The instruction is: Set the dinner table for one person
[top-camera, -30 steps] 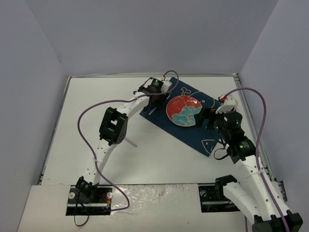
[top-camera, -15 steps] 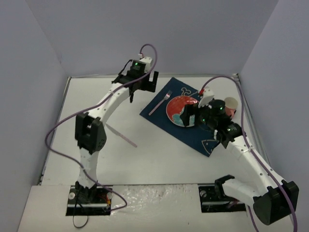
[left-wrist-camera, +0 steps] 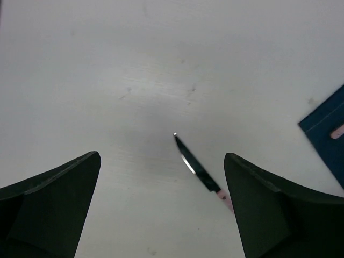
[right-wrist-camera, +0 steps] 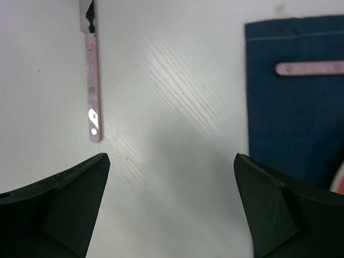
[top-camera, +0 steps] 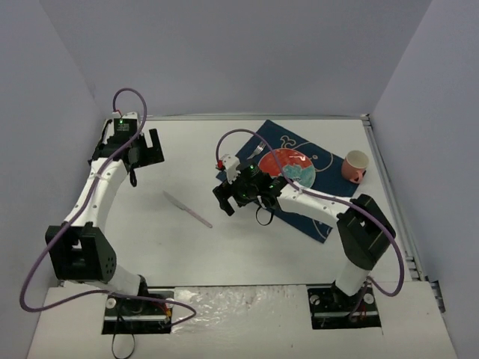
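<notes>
The white dinner table (top-camera: pixel 247 254) carries a dark blue placemat (top-camera: pixel 308 208) with a red and teal plate (top-camera: pixel 288 168) on it. A pink-handled fork (top-camera: pixel 258 150) lies on the mat left of the plate; its handle (right-wrist-camera: pixel 309 68) shows in the right wrist view. A knife (top-camera: pixel 187 208) with a pink handle (right-wrist-camera: pixel 94 86) lies on bare table left of the mat. A pink cup (top-camera: pixel 355 166) stands right of the mat. My left gripper (top-camera: pixel 146 153) hovers open and empty at far left, the knife (left-wrist-camera: pixel 196 164) ahead. My right gripper (top-camera: pixel 230 196) is open and empty between knife and mat.
Pale lavender walls close the table on three sides. The right arm stretches low across the placemat (right-wrist-camera: pixel 295 97) and in front of the plate. Purple cables loop from both wrists. The mat's corner (left-wrist-camera: pixel 328 134) shows at the right of the left wrist view.
My left gripper opened, left the fork on the mat and swung to the far left. My right arm left the cup and crossed over the plate to the mat's left edge.
</notes>
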Robot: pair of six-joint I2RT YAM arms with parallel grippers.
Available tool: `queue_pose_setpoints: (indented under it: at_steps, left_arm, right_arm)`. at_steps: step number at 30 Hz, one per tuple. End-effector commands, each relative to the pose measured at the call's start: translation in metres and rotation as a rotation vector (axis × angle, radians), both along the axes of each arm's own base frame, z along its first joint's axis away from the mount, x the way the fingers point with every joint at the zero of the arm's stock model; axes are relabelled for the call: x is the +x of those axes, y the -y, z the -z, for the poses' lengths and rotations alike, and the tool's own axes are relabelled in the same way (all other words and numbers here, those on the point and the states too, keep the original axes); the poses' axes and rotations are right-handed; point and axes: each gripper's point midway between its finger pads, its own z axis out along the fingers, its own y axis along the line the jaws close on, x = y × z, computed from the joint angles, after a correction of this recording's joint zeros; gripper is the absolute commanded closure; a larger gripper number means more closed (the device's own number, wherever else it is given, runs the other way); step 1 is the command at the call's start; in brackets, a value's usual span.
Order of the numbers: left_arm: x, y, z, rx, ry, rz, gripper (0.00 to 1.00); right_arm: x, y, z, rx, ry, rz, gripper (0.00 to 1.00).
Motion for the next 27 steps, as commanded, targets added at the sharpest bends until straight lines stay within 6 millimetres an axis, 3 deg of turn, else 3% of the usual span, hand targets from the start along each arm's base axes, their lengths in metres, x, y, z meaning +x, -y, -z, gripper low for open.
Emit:
queue_pose_setpoints:
  at_steps: [1, 4, 6, 11, 18, 27]
  left_arm:
    - [-0.038, -0.055, -0.048, 0.067, 0.173, -0.170, 0.03]
    - [-0.053, -0.072, -0.039, 0.119, 0.189, -0.237, 0.03]
    - [-0.059, -0.077, -0.032, 0.138, 0.170, -0.254, 0.03]
    - [-0.062, -0.087, -0.036, 0.183, 0.172, -0.297, 0.03]
    - [-0.062, -0.087, -0.034, 0.179, 0.169, -0.297, 0.03]
    - [-0.059, -0.084, -0.033, 0.165, 0.170, -0.288, 0.03]
  right_arm:
    - [0.012, -0.059, 0.001, 0.004, 0.085, -0.127, 0.07]
    - [0.009, -0.082, 0.016, -0.024, 0.071, -0.178, 0.11]
    - [0.008, -0.097, 0.014, -0.021, 0.080, -0.204, 0.14]
    - [-0.002, -0.126, 0.034, -0.051, 0.065, -0.262, 0.21]
    - [-0.005, -0.144, 0.054, -0.076, 0.059, -0.277, 0.35]
    - [0.000, -0.152, 0.070, -0.097, 0.058, -0.263, 0.52]
